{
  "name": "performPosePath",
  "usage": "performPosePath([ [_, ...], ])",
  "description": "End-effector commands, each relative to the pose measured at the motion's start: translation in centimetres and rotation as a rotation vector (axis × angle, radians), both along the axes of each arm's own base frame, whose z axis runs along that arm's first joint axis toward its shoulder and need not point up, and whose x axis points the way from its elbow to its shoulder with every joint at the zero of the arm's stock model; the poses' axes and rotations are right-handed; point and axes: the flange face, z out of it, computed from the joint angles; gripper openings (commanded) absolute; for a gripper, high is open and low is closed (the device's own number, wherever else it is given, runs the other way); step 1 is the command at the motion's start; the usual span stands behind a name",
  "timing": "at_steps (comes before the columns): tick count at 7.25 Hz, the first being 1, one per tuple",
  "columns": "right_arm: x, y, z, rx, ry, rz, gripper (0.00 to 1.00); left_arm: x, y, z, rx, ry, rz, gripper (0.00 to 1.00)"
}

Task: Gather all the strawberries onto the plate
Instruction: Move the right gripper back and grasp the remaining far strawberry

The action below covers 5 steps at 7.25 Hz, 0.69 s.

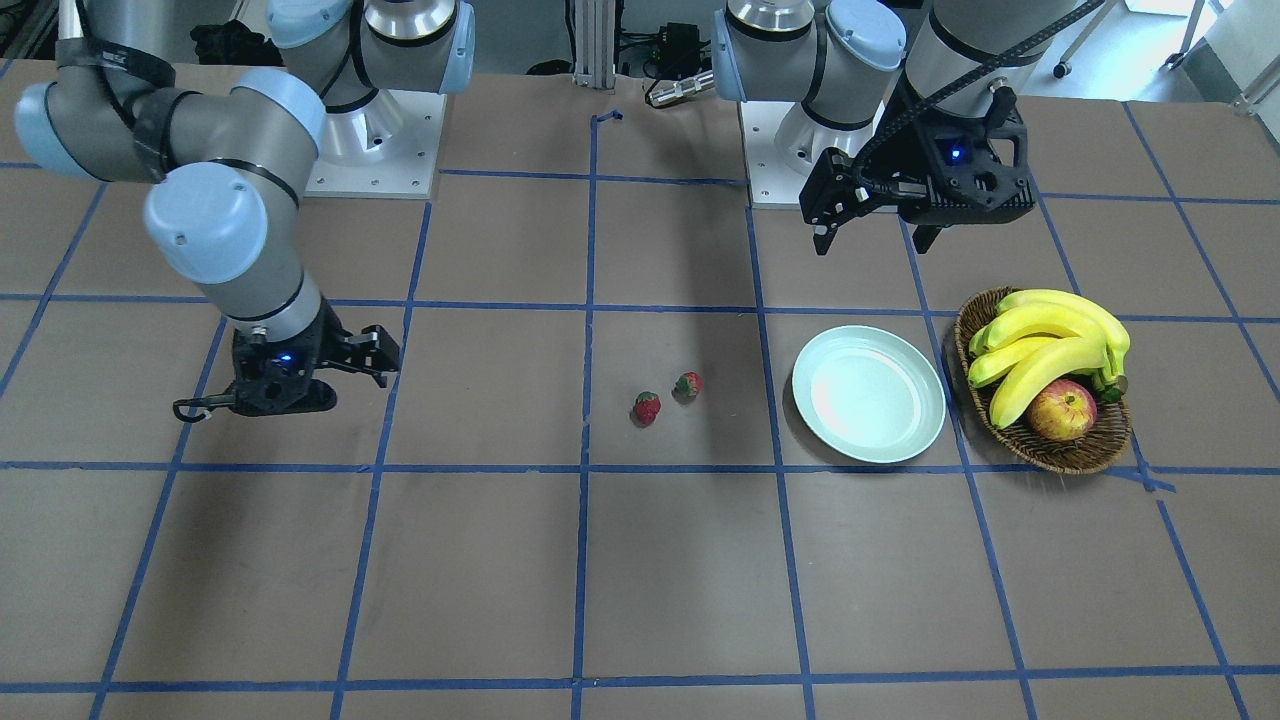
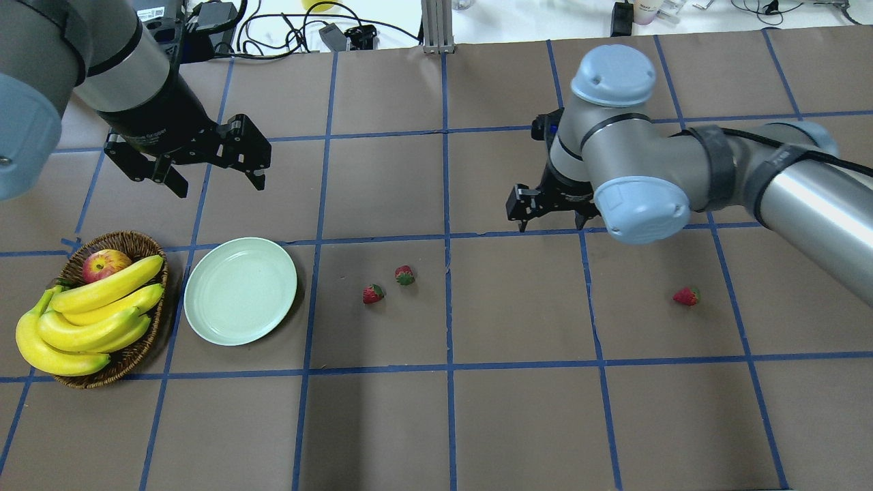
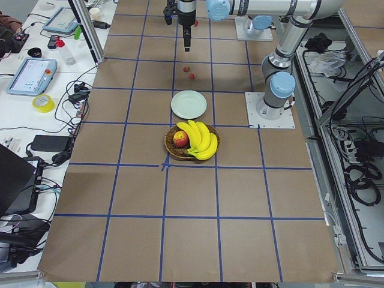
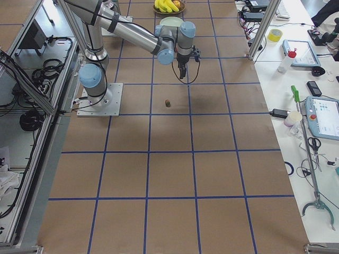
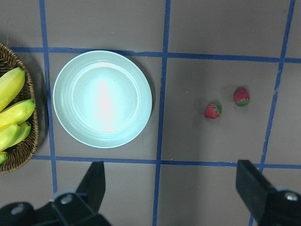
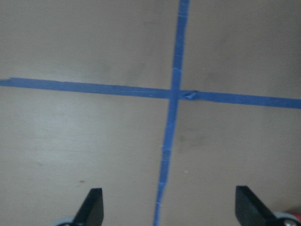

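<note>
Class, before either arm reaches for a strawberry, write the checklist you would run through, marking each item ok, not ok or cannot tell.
1. The plate is empty, unobstructed: ok.
2. The left gripper is open, holding nothing: ok.
3. The right gripper is open, holding nothing: ok.
4. All located: nearest strawberry and middle strawberry beside the plate, far strawberry on the right arm's side: ok.
5. Nearest and middle not touching: ok.
6. Any strawberry in the plate: not ok.

The right arm point(image 1: 200, 230) hides the third strawberry point(image 2: 685, 296) in the front-facing view.
</note>
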Motion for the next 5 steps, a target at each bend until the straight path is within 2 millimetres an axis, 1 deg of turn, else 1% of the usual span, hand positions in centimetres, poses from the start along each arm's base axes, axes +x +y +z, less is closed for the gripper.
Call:
performPosePath([
  [1,-8.3,1.8,-2.5,0.009,0.033,0.038,0.98,0.0,0.0,0.0,0.0,-0.001,0.0,1.0],
  [2,-9.5,3.8,-4.9,0.01,0.035,0.037,0.98,0.0,0.0,0.0,0.0,-0.001,0.001,1.0],
  [3,-9.9,5.9,-7.0,0.002,0.031,0.021,0.98,0.0,0.0,0.0,0.0,0.001,0.0,1.0],
  [4,-9.7,6.8,-7.9,-0.019,0.041,0.027,0.98,0.0,0.0,0.0,0.0,-0.001,0.001,1.0],
  [5,-9.5,7.3,-8.3,-0.006,0.038,0.027,0.85,0.0,0.0,0.0,0.0,-0.001,0.0,1.0],
])
